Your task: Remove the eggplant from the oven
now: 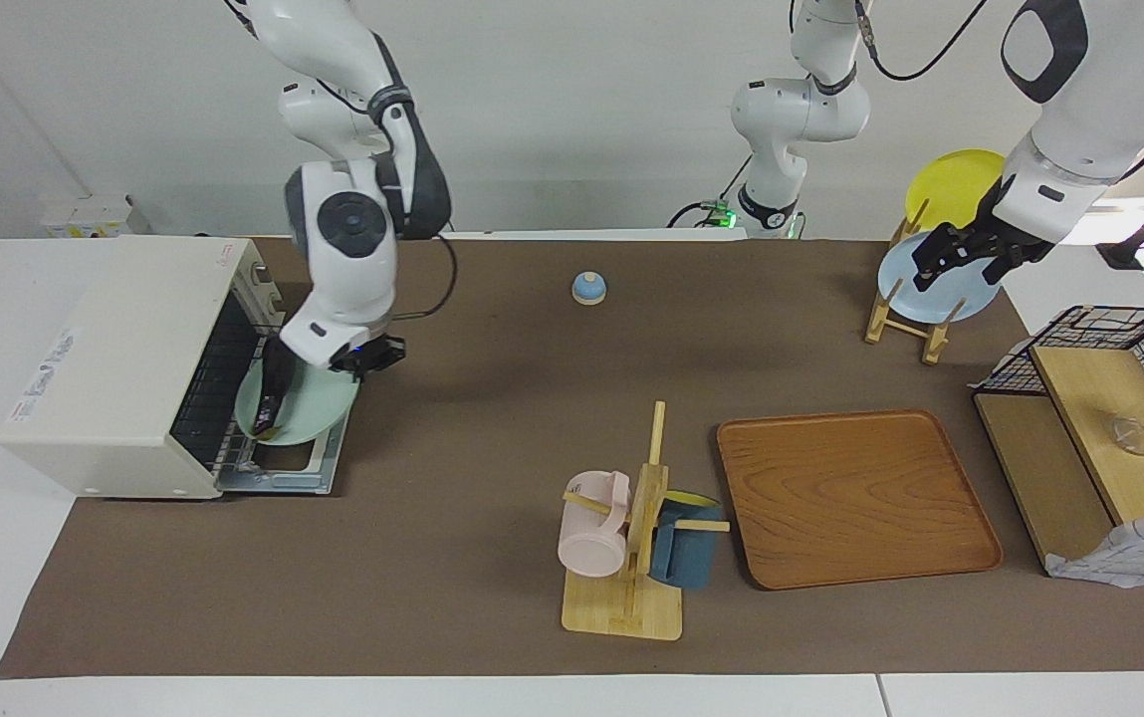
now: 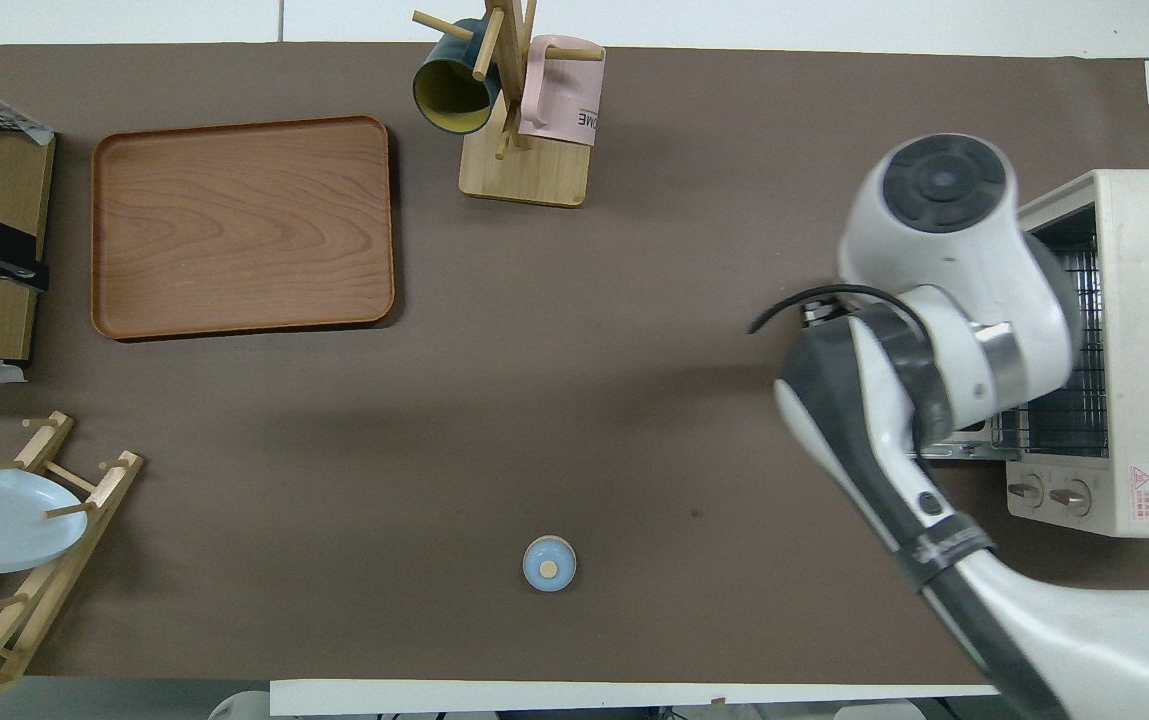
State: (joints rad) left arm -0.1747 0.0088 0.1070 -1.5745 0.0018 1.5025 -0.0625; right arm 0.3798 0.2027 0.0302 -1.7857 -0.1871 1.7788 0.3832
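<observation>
Right gripper [image 1: 357, 360] sits over the oven's lowered door [image 1: 285, 468], clamped on the rim of a pale green plate [image 1: 308, 403]. The eggplant [image 1: 270, 398] lies on that plate, out in front of the oven [image 1: 123, 358] mouth, above the door. From overhead the arm hides plate and eggplant. Left gripper [image 1: 965, 254] waits over the blue plate [image 1: 930, 289] in the wooden rack at the left arm's end; its fingers stand open.
</observation>
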